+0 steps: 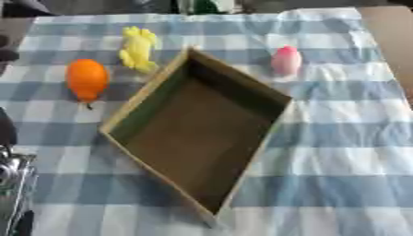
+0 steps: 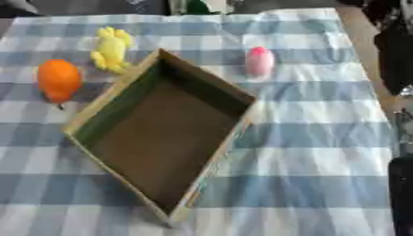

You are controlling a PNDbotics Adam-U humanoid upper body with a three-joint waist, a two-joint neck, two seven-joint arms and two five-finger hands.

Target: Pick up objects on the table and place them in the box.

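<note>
An open cardboard box [image 1: 266, 94] sits askew in the middle of the checked cloth, with nothing inside it. An orange fruit-like object [image 1: 86, 79] lies to its left. Just beyond that, a yellow toy [image 1: 138, 48] rests by the box's far corner. A pink egg-shaped object [image 1: 286, 60] stands to the box's far right. Part of my left hand [image 1: 16, 184], black and silver, shows at the lower left edge, away from all objects. Dark parts of my right hand [image 2: 402, 193] show at the right edge, also away from them.
The blue and white checked cloth [image 1: 339, 152] covers the table, with open cloth to the right of and in front of the box. The table's bare right edge [image 1: 391, 32] shows at the far right. Dark shapes stand beyond the far edge.
</note>
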